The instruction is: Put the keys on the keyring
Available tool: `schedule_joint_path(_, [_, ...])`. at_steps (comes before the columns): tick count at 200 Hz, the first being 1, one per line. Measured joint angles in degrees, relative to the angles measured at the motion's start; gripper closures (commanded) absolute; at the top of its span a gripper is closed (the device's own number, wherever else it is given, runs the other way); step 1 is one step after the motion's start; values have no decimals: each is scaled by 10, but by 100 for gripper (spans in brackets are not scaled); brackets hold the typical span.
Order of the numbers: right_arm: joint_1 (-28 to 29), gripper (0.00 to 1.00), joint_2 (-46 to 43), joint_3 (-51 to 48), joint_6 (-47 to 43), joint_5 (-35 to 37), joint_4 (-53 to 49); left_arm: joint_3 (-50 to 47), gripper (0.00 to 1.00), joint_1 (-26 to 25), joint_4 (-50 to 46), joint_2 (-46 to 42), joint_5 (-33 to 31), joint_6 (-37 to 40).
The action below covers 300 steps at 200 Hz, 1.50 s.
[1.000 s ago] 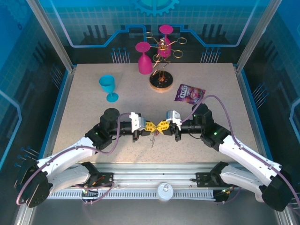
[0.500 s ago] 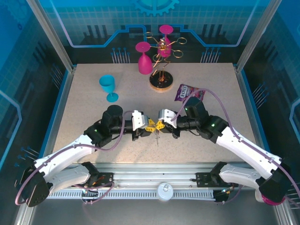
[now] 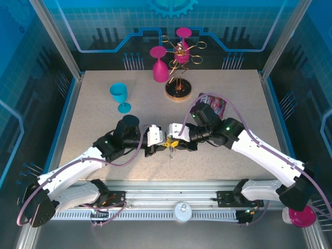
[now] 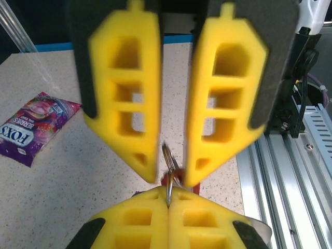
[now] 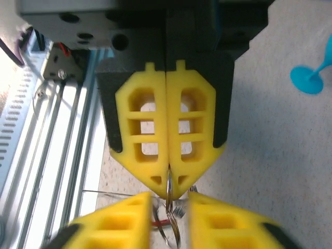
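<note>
My two grippers meet tip to tip above the near middle of the table. The left gripper (image 3: 164, 140) (image 4: 169, 191) (image 5: 168, 193) is shut, and its yellow pads pinch a thin silver ring of the keyring (image 4: 166, 154) (image 5: 175, 231) edge-on. The right gripper (image 3: 174, 141) (image 4: 170, 176) (image 5: 170, 199) is open, its blurred fingers standing either side of that ring with a gap. A bit of the keys' red tag (image 4: 196, 188) (image 5: 162, 222) shows just behind the rings. A thin silver piece (image 3: 170, 154) dangles below the fingertips. The keyring's dark loop is hidden.
A purple snack packet (image 3: 216, 105) (image 4: 32, 127) lies behind the right arm. A blue cup (image 3: 120, 96) (image 5: 311, 78) stands at back left. Pink cups (image 3: 158, 63) and a gold wire rack (image 3: 179, 52) stand at back centre. The metal rail (image 3: 176, 199) runs along the near edge.
Both arms have come down a little. The right gripper, shut a second ago, now stands open around the ring. The left stays shut on it.
</note>
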Motion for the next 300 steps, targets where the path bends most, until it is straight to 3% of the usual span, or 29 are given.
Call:
schedule_joint_path(34, [-71, 55, -99, -117, 69, -80, 104, -40, 100, 0, 71, -12, 16, -3])
schedule_joint_path(67, [-73, 51, -135, -243, 140, -123, 238, -102, 100, 0, 156, -14, 41, -16])
schedule_joint_path(92, [-73, 51, -135, -280, 170, -133, 291, -128, 100, 0, 219, -14, 59, -42])
schedule_joint_path(115, [-72, 56, -139, -280, 185, -142, 323, -134, 100, 0, 264, -12, 76, -67])
schedule_joint_path(129, [-72, 64, -143, -280, 190, -145, 332, -134, 100, 0, 282, -12, 82, -73])
schedule_joint_path(159, [-72, 100, -146, -280, 197, -152, 335, -134, 100, 0, 300, -12, 91, -83])
schedule_joint_path(234, [-73, 100, -137, -276, 207, -154, 302, -134, 100, 0, 318, -12, 110, -85])
schedule_joint_path(238, [-73, 93, -137, -276, 209, -154, 301, -134, 100, 0, 318, -12, 110, -85])
schedule_joint_path(247, [-73, 67, -139, -276, 212, -154, 298, -134, 100, 0, 318, -12, 110, -85])
schedule_joint_path(255, [-73, 57, -145, -276, 216, -150, 294, -135, 100, 0, 318, -12, 110, -84])
schedule_joint_path(268, [-74, 51, -163, -276, 219, -139, 290, -136, 100, 0, 318, -12, 109, -84])
schedule_joint_path(300, [-64, 48, -224, -281, 230, -95, 290, -136, 100, 0, 319, -12, 85, -83])
